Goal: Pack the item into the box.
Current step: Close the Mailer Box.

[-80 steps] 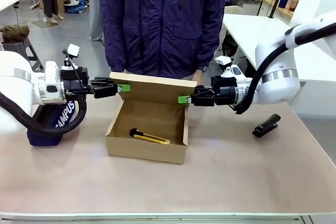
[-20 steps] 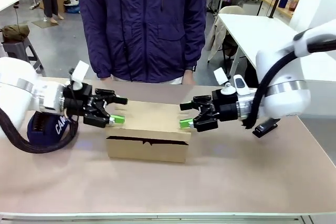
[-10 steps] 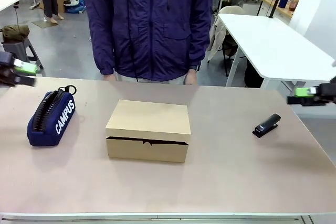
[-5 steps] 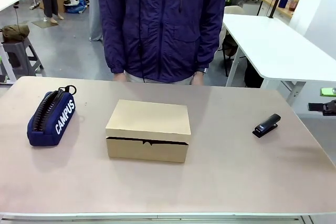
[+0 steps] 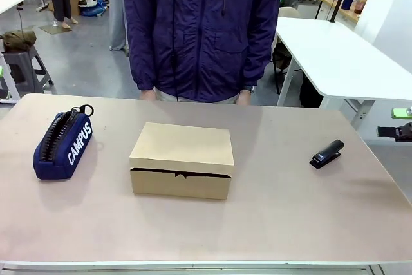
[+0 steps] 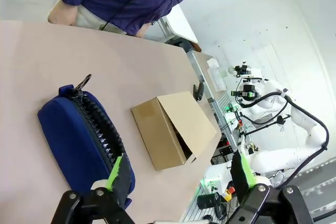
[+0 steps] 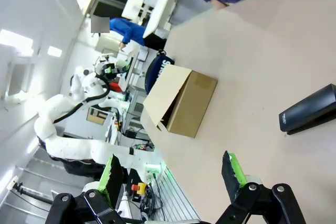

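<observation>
Left tool [image 6: 176, 174] and right tool [image 7: 170, 174] both sit spread wide with nothing between their pads, well off the counter [image 5: 290, 210]. I see the box [image 5: 181, 160] mid-counter, lid apparently down; the item cannot be seen.

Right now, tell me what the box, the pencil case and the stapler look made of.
The box: matte brown cardboard, judging by its folded flap lid and raw edges. The pencil case: navy fabric, seemingly woven, with a black zipper and printed white lettering. The stapler: black with a slight sheen; plastic or painted metal, hard to tell.
</observation>
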You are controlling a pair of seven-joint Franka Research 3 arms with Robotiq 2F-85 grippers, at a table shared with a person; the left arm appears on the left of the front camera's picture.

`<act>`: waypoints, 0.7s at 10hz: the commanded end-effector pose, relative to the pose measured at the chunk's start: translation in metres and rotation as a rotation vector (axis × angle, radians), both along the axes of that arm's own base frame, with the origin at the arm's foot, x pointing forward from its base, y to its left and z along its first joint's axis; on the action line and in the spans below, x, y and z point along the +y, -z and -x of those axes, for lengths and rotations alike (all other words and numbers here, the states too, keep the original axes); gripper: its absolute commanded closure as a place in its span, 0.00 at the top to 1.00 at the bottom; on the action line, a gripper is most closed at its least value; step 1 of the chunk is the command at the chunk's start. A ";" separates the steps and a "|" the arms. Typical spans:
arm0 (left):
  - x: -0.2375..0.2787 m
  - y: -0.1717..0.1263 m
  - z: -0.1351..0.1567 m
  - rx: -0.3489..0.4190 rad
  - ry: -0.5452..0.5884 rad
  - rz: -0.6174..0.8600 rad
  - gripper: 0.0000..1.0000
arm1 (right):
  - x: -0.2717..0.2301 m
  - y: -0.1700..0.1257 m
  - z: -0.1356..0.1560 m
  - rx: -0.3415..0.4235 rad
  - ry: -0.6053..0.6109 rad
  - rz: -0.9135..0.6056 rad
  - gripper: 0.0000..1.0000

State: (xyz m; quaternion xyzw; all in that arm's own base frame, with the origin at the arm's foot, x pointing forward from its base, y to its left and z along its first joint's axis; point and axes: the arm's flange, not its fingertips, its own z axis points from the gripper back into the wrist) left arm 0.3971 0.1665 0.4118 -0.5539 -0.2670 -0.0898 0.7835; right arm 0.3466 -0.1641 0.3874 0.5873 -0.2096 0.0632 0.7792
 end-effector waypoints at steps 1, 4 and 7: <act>-0.001 -0.002 0.003 0.006 0.002 -0.017 1.00 | 0.001 -0.001 0.002 -0.003 0.002 -0.011 1.00; -0.001 -0.002 0.003 0.006 0.002 -0.017 1.00 | 0.001 -0.001 0.002 -0.003 0.002 -0.011 1.00; -0.001 -0.002 0.003 0.006 0.002 -0.017 1.00 | 0.001 -0.001 0.002 -0.003 0.002 -0.011 1.00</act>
